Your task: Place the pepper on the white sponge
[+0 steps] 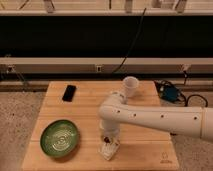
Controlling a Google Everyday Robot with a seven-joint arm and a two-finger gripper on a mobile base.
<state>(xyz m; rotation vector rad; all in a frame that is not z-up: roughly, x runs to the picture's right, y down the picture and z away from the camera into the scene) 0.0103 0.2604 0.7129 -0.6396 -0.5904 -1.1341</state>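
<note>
Near your wooden desk's (90, 107) front edge, the gripper (107, 140) pinches the glossy dark-red pepper (106, 139) over the squat off-white sponge (109, 149)

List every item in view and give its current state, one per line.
Gripper: lowered over the near edge of the table, right above the sponge.
Small dark-red pepper: at the gripper, just above the sponge.
Off-white rectangular sponge: flat on the table, under the gripper.
Green round plate: flat, nothing on it.
White cup: upright.
Flat black phone: lying flat.
Light wooden table: carrying all of these.
</note>
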